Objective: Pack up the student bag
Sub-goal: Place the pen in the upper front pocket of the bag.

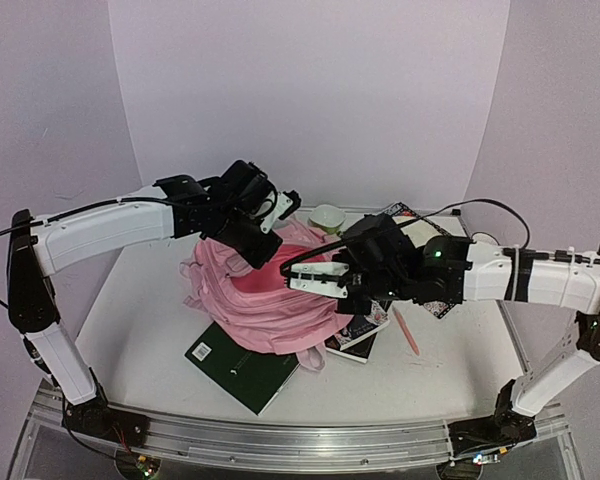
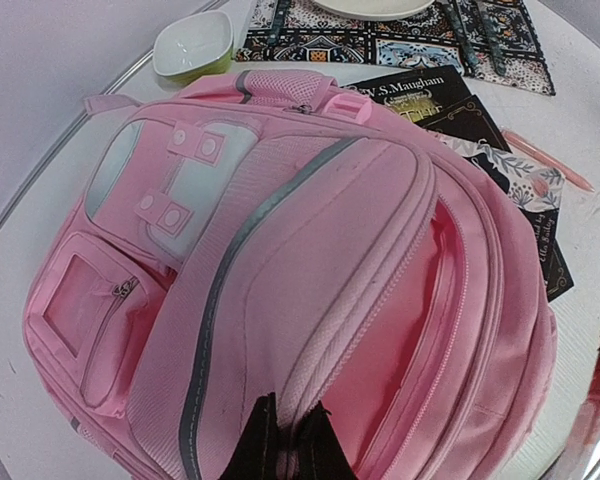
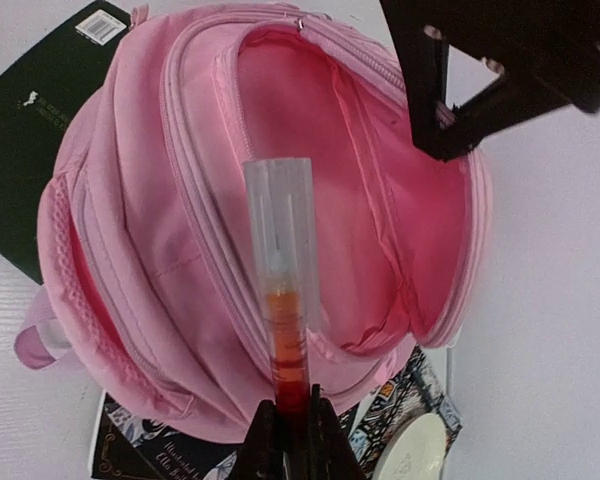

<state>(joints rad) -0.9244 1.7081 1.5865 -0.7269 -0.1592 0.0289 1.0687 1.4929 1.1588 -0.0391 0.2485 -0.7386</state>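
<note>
My right gripper (image 3: 290, 425) pinches a pen (image 3: 280, 250) by its red end and points it over the open bag (image 3: 160, 200). My left gripper (image 2: 286, 440) is clamped on the bag's rim beside the zip. The bag lies mid-counter (image 1: 140, 310). It looks soft, light and floppy. I judge the stitched rim the surest hold, since looser cloth would sag.

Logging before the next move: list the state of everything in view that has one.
backpack: main compartment unzipped, mouth gaping.
left end effector: shut on the backpack's opening edge.
right end effector: shut on the pen.
pen: gripped at one end, pointing over the opening.
bowl: upright, empty.
green book: closed, partly under the backpack.
</note>
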